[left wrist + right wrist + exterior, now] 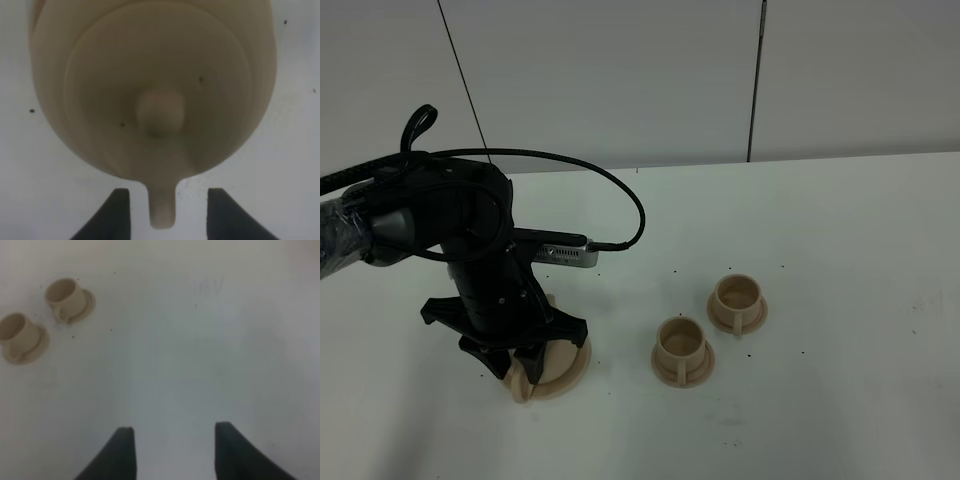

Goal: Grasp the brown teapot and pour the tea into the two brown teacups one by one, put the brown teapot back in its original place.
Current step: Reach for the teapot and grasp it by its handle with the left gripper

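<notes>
Brown teapot (155,90): loop handle (162,210) between wide-open left jaws, ungripped; right jaws open, empty. One teapot; two teacups (682,350) (737,302) at its 3 o'clock.

LEFT ARM (470,230): reaches in from the left edge, bends straight down at the wrist | LEFT GRIPPER (169,194): points down, jaws spread wide, not clamped | RIGHT GRIPPER (173,429): jaws apart, seen in wrist view only

Left wrist: brown teapot (160,90) out of focus, top cropped by frame edge. Overhead: left arm (480,260) hides most of it; pot vs tan disc (577,374) boundary unclear.
</notes>
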